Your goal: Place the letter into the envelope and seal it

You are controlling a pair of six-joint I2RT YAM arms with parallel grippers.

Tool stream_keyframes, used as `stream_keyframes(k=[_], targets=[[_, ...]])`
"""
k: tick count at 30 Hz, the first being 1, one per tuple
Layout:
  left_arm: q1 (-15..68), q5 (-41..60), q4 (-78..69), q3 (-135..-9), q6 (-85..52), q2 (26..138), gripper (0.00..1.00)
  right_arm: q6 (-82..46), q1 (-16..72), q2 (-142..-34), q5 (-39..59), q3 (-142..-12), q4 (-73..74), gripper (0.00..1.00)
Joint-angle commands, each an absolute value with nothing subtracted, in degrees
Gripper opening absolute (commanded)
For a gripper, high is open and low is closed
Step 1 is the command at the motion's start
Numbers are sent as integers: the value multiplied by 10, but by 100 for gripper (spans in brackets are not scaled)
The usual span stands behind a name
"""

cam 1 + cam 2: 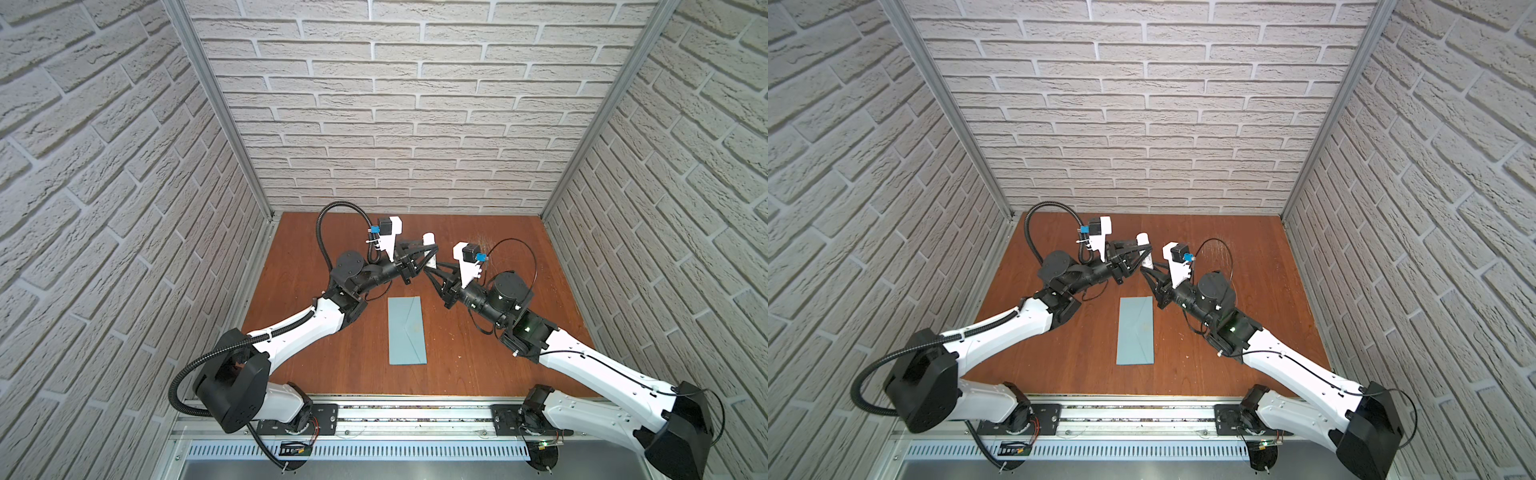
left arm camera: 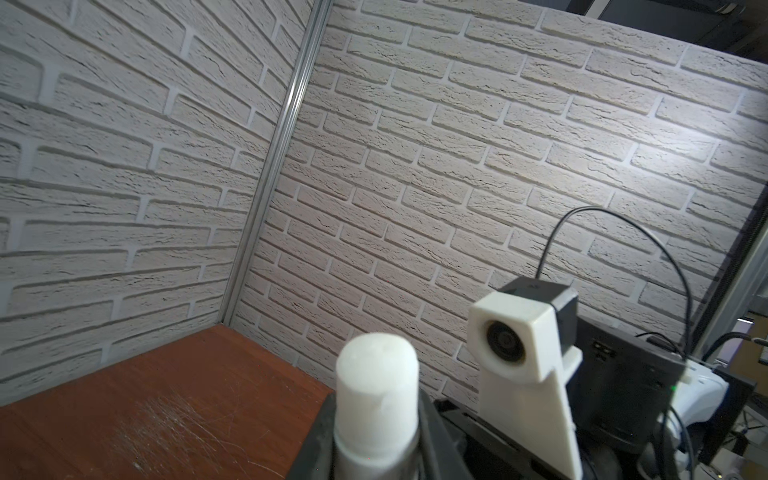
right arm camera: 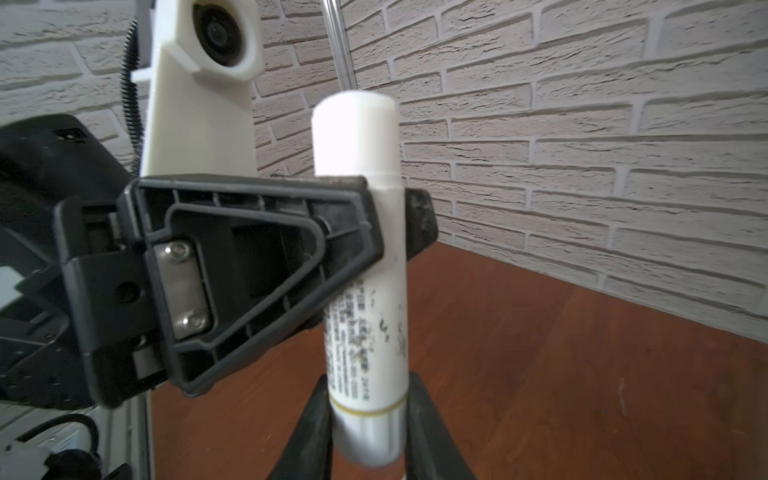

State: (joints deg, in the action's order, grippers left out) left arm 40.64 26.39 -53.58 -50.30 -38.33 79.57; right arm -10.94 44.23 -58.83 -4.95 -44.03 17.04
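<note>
Clamping one white stick (image 3: 359, 137) are left gripper (image 3: 384, 216) and right gripper (image 3: 368, 428).

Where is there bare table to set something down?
Bare brown wooden table right of the flat blue-grey paper envelope, and the near strip before it. Crowded: far middle, where the left end effector and right end effector grip the white cylindrical stick.

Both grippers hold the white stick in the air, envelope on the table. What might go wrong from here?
1. The left gripper clamps the glue stick just below its cap and the right gripper holds its base, so neither grips the cap; pulling may not open it.
2. If either grip slips, the stick likely drops onto the table and rolls.
3. The letter shows in no view, so the envelope might get sealed empty.
</note>
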Motion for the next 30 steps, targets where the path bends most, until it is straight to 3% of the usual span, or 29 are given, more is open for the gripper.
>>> stream_keyframes(k=[1, 8, 13, 17, 22, 26, 30], targets=[[423, 170, -487, -499, -332, 833, 0, -22, 513, -576, -232, -473, 227, 6], [464, 128, -529, -507, -341, 876, 0, 132, 629, -642, -438, -497, 344, 6], [475, 116, -531, -514, -338, 887, 0, 194, 665, -690, -512, -515, 390, 6], [474, 115, -526, -511, -324, 877, 0, 186, 668, -689, -519, -499, 393, 13], [454, 141, -512, -514, -314, 851, 0, 175, 662, -665, -512, -476, 336, 36], [424, 183, -512, -514, -321, 826, 0, 102, 624, -608, -426, -439, 252, 50], [393, 230, -519, -511, -335, 801, 0, 43, 567, -542, -309, -401, 202, 54]])
